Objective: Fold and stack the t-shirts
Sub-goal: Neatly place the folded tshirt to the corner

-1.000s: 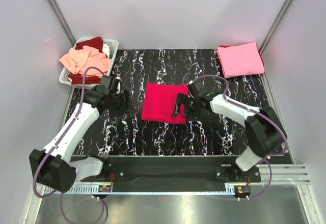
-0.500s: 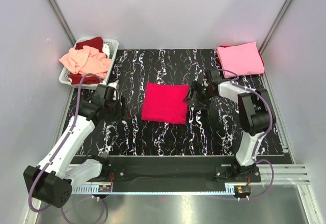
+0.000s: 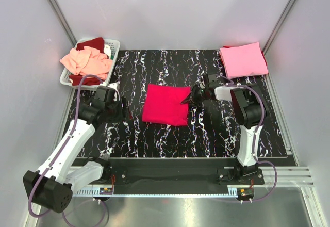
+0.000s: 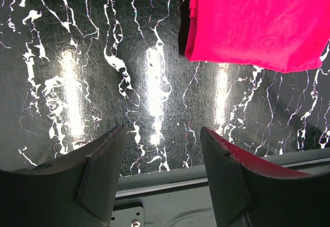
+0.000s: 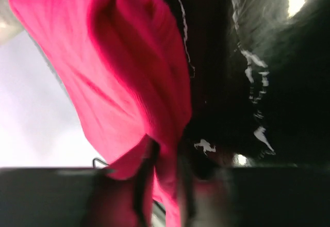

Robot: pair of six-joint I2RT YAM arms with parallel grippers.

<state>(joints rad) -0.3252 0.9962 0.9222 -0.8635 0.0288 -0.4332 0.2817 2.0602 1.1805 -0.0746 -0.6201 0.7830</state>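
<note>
- Currently the right gripper [image 3: 188, 99] has its jaws pinched on the right edge of the crimson t-shirt [image 3: 165, 104]; a shallow bite may slip.
- Lifting one edge may unfold the layers.
- Left gripper [image 4: 164, 157] hovers with jaws apart over the tabletop [image 3: 154, 134], holding nothing.

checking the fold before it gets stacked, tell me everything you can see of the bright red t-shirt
The bright red t-shirt is soft plain cloth, folded into a rough rectangle and lying flat mid-table on the black marbled table. Its right edge is pinched and lifted by the right gripper; the right wrist view shows cloth bunched between the fingers. The left gripper stands open beside it, not touching.
</note>
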